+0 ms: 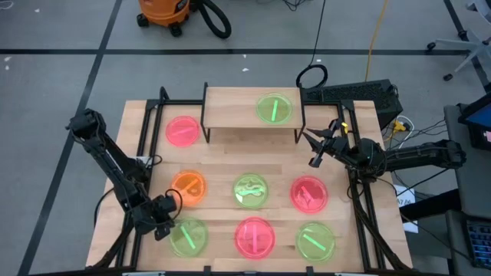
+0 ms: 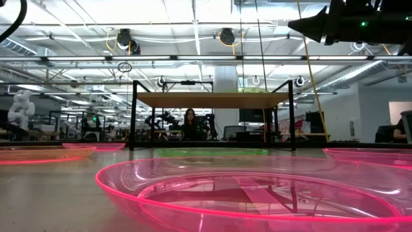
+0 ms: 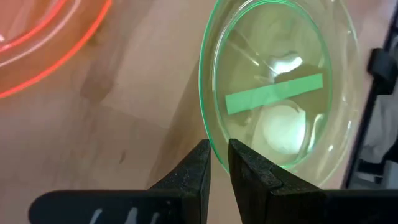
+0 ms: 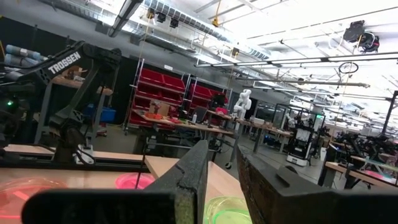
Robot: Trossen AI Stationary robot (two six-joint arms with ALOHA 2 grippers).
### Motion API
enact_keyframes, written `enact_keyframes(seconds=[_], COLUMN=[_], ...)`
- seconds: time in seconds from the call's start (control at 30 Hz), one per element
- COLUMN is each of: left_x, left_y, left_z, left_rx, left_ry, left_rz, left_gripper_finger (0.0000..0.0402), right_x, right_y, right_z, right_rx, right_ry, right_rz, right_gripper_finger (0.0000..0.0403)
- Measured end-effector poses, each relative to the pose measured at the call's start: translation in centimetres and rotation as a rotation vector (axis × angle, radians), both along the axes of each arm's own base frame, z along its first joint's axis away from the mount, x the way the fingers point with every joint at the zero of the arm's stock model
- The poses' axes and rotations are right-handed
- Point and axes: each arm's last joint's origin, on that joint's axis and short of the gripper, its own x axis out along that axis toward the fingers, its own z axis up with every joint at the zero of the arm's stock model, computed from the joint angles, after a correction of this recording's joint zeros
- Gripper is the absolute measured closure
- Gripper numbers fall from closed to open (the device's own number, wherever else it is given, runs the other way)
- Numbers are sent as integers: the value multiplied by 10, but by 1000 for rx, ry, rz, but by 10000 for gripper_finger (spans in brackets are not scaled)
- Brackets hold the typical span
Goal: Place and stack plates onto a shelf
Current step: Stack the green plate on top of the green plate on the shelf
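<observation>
The left gripper (image 1: 165, 223) is low at the near left corner of the table. Its two fingers (image 3: 200, 163) are still apart at the thin rim of a green plate (image 3: 277, 81). The plate is see-through and looks slippery, and the fingers are only at its edge. If the arm lifts fast, I think the plate could tip, slide out and drop. It could also bump the orange plate (image 1: 189, 187) just beside it.

The right gripper (image 1: 322, 143) hangs in the air near the right end of the shelf (image 1: 230, 107). Its fingers stand a little apart and hold nothing.

One green plate (image 1: 274, 108) already sits on the shelf. Seven more plates lie flat on the table (image 1: 222, 157). A carried plate could knock the shelf's thin black legs on the way in.
</observation>
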Motion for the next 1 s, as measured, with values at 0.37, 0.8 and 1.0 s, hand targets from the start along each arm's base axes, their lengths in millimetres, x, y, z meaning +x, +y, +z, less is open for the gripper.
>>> enact_keyframes(seconds=[0.37,0.8,1.0], left_x=[8,16,21], left_y=[6,10,9], left_z=[-1,0,3], left_rx=[-15,-7,-41], left_ry=[26,-8,-37], left_rz=[105,97,107], left_gripper_finger=[349,399,400], right_x=[0,0,0], right_y=[0,0,0], right_z=[0,0,0], right_rx=[-1,-2,-2], right_ry=[-1,1,1], right_rz=[0,-1,-1], right_gripper_finger=[332,332,332])
